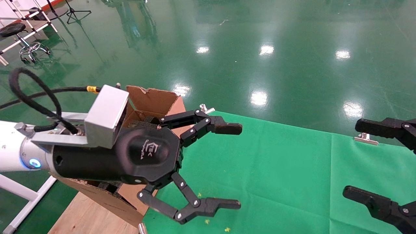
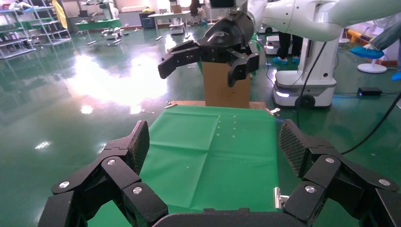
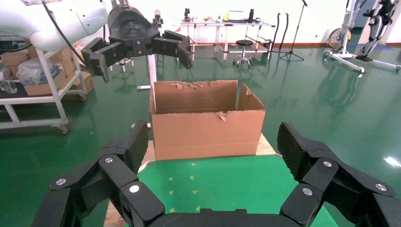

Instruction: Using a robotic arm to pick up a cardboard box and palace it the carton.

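The large carton (image 1: 152,100) with ragged flap edges stands open at the left end of the table, also in the right wrist view (image 3: 208,127). My left gripper (image 1: 234,166), on the white arm, hovers open and empty in front of the carton, pointing right (image 3: 142,59). My right gripper (image 1: 355,158) is open and empty over the table's right end (image 2: 201,71). A smaller closed brown cardboard box (image 2: 222,94) with a round mark stands upright at the far right end, partly behind the right gripper. It is out of the head view.
A green cloth (image 1: 276,162) covers the table, held by metal clips (image 1: 365,138). The carton rests on a wooden board (image 1: 84,214). A white wheeled base (image 2: 302,90) stands beyond the right end; a white rack (image 3: 47,94) stands left of the carton.
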Action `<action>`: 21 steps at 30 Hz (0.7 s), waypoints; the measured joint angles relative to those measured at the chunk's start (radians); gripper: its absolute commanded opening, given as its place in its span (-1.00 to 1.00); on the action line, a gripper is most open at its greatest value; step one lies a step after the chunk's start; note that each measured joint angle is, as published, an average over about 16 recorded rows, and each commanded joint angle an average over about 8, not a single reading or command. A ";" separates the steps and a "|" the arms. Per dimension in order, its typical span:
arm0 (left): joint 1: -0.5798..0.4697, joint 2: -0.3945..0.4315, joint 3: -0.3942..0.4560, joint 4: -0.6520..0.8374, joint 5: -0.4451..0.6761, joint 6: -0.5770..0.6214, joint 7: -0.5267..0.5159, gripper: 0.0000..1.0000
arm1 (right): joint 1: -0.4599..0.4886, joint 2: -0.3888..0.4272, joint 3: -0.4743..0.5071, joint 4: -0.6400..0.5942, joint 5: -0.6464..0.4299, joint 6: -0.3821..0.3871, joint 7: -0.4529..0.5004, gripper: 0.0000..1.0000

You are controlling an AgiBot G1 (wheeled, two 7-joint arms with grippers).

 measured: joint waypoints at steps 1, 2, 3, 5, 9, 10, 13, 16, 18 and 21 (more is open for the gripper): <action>0.001 0.000 -0.001 -0.002 -0.002 0.001 0.001 1.00 | 0.000 0.000 0.000 0.000 0.000 0.000 0.000 1.00; 0.002 -0.001 -0.002 -0.003 -0.003 0.002 0.001 1.00 | 0.000 0.000 0.000 0.000 0.000 0.000 0.000 1.00; 0.003 -0.001 -0.003 -0.004 -0.004 0.003 0.001 1.00 | 0.000 0.000 0.000 0.000 0.000 0.000 0.000 1.00; 0.003 -0.001 -0.003 -0.004 -0.004 0.003 0.001 1.00 | 0.000 0.000 0.000 0.000 0.000 0.000 0.000 1.00; -0.001 0.000 0.001 0.002 0.001 -0.001 0.000 1.00 | 0.000 0.000 0.000 0.000 0.000 0.000 0.000 1.00; -0.002 0.000 0.002 0.004 0.002 -0.002 -0.001 1.00 | 0.000 0.000 0.000 0.000 0.000 0.000 0.000 1.00; -0.004 0.001 0.005 0.007 0.005 -0.005 -0.001 1.00 | 0.000 0.000 0.000 0.000 0.000 0.000 0.000 1.00; -0.006 0.001 0.007 0.010 0.008 -0.007 -0.002 1.00 | 0.000 0.000 0.000 0.000 0.000 0.000 0.000 1.00; -0.007 0.001 0.008 0.012 0.009 -0.008 -0.003 1.00 | 0.000 0.000 0.000 0.000 0.000 0.000 0.000 1.00; -0.009 0.002 0.009 0.014 0.011 -0.009 -0.003 1.00 | 0.000 0.000 0.000 0.000 0.000 0.000 0.000 1.00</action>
